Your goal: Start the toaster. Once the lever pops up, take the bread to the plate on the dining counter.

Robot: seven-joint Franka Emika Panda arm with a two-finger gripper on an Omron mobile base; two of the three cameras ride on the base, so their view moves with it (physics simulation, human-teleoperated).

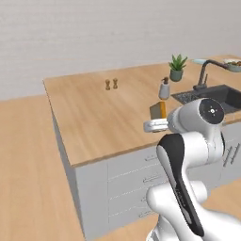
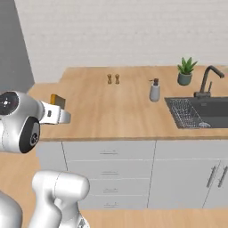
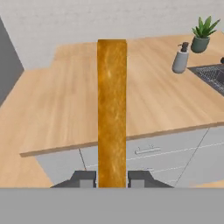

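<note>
My gripper (image 3: 112, 178) is shut on the bread (image 3: 112, 109), a tan-brown slice seen edge-on, standing upright between the fingers. From the base views the bread (image 1: 159, 109) (image 2: 58, 100) hangs in the air at the near edge of the dining counter (image 1: 103, 117) (image 2: 116, 111), a light wood top on grey drawer fronts. A pale blue flat plate (image 1: 199, 61) lies at the counter's far right, behind the faucet. The toaster is out of view.
A sink (image 2: 202, 111) with a dark faucet (image 2: 208, 78) is set into the counter's right part. A soap dispenser (image 2: 154, 90), a potted plant (image 2: 185, 71) and two small shakers (image 2: 113, 79) stand on the top. A bowl (image 1: 233, 65) sits at the far right.
</note>
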